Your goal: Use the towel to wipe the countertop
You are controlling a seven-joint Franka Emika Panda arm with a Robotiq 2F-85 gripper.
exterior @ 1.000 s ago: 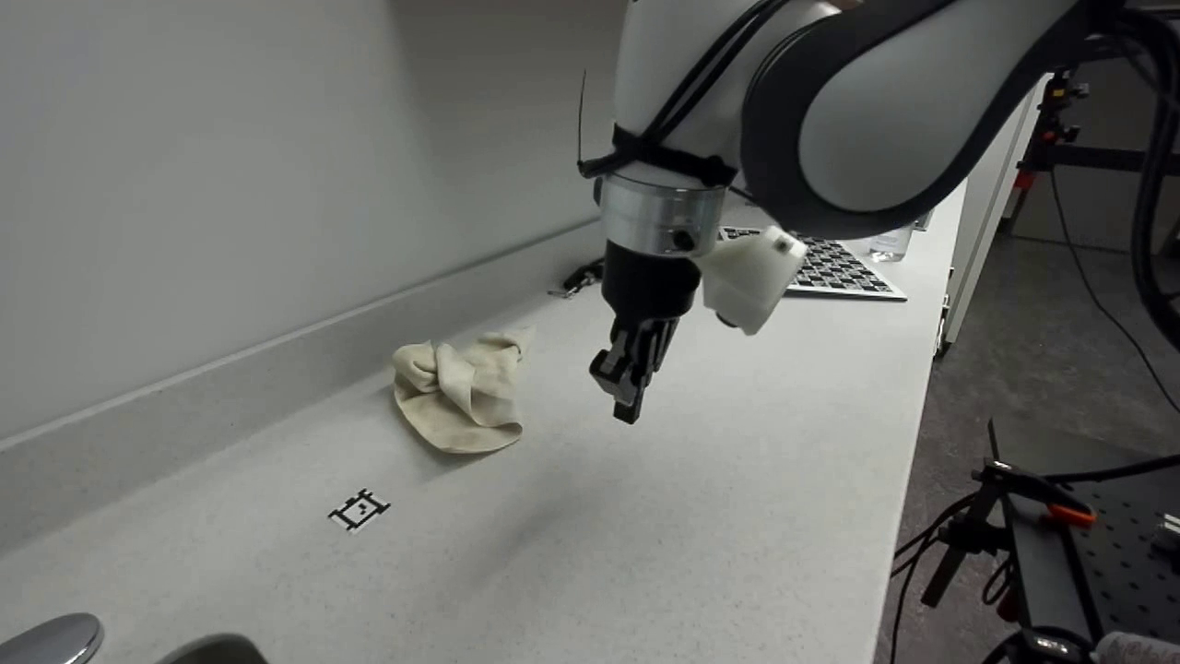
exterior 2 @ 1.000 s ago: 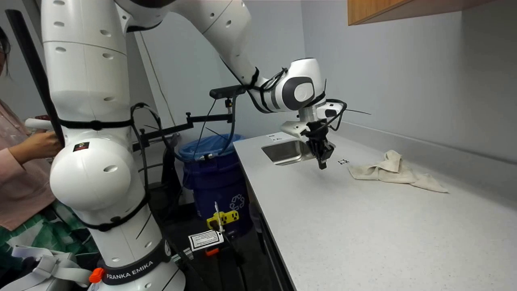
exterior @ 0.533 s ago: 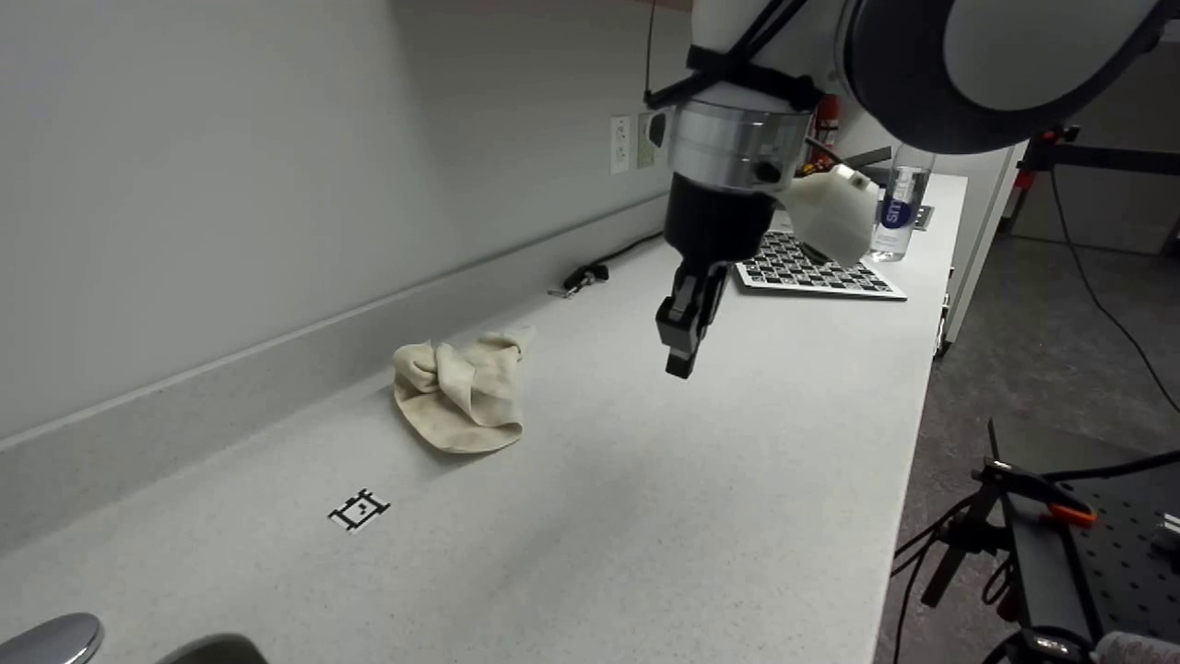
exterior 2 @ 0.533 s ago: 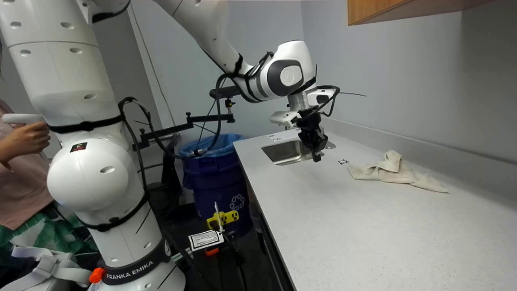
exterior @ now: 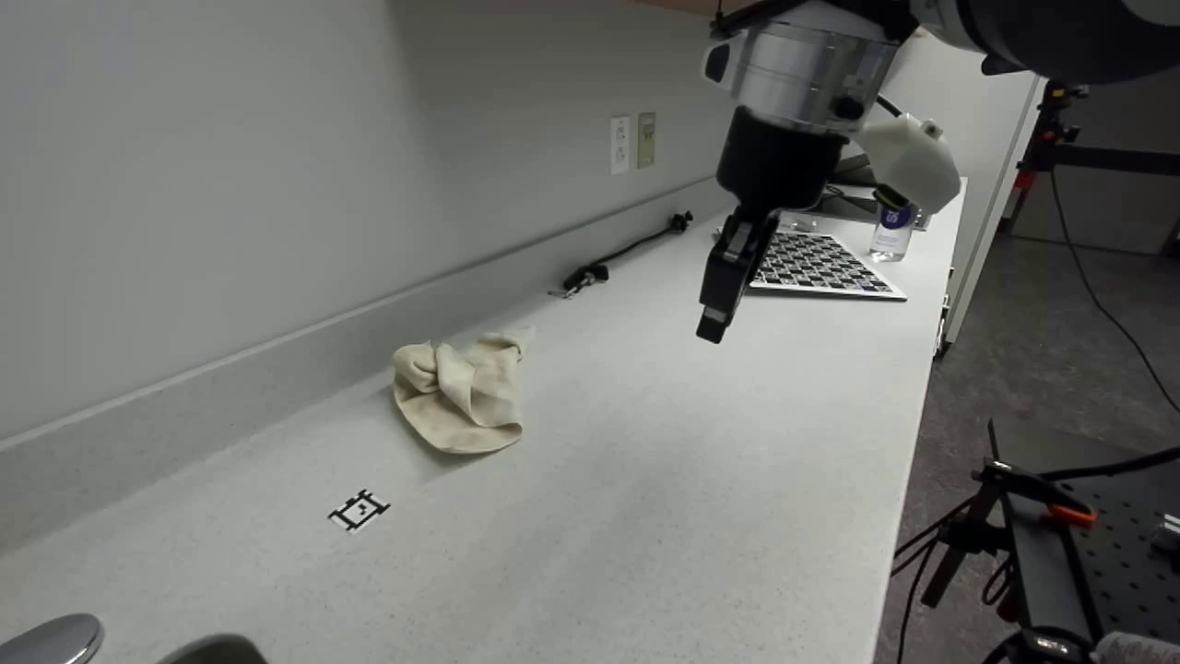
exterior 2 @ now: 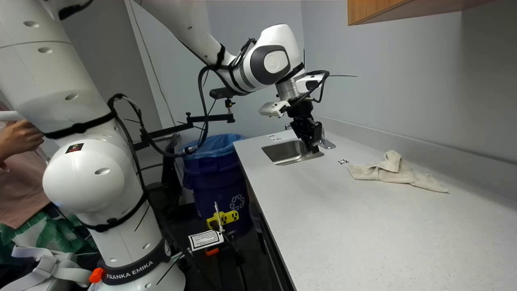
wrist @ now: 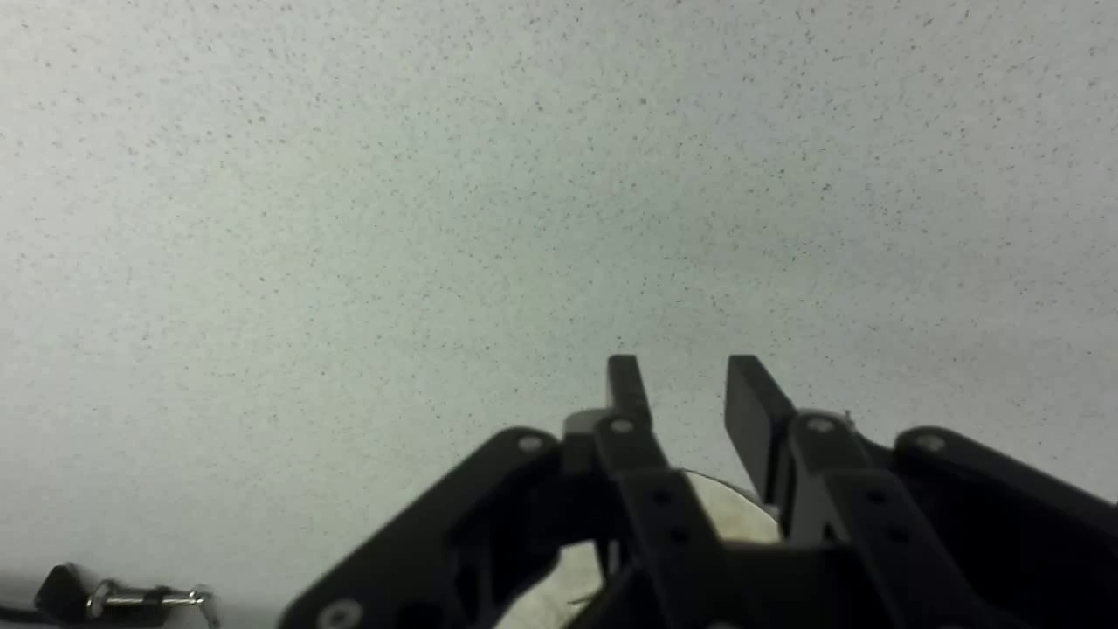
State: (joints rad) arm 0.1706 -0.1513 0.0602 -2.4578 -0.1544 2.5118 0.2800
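Observation:
A crumpled beige towel (exterior: 466,397) lies on the light speckled countertop (exterior: 701,535) near the back wall. It shows in both exterior views (exterior 2: 389,169). Part of it shows in the wrist view (wrist: 738,511) behind the fingers, which hide the rest. My black gripper (exterior: 715,323) is above the countertop, off to the side of the towel and not touching it. It also hangs above the counter in an exterior view (exterior 2: 316,148). In the wrist view my gripper's fingertips (wrist: 683,371) are apart with nothing between them.
A sink (exterior 2: 286,153) with a faucet (exterior 2: 326,143) is at the counter's far end. A checkered board (exterior: 820,266), a bottle (exterior: 890,238) and a black clamp with cable (exterior: 587,275) stand on the counter. A wooden cabinet (exterior 2: 375,10) hangs above.
My gripper has moved up and away from the towel, rightward in an exterior view where the board shows and leftward where the sink shows. The towel has not moved.

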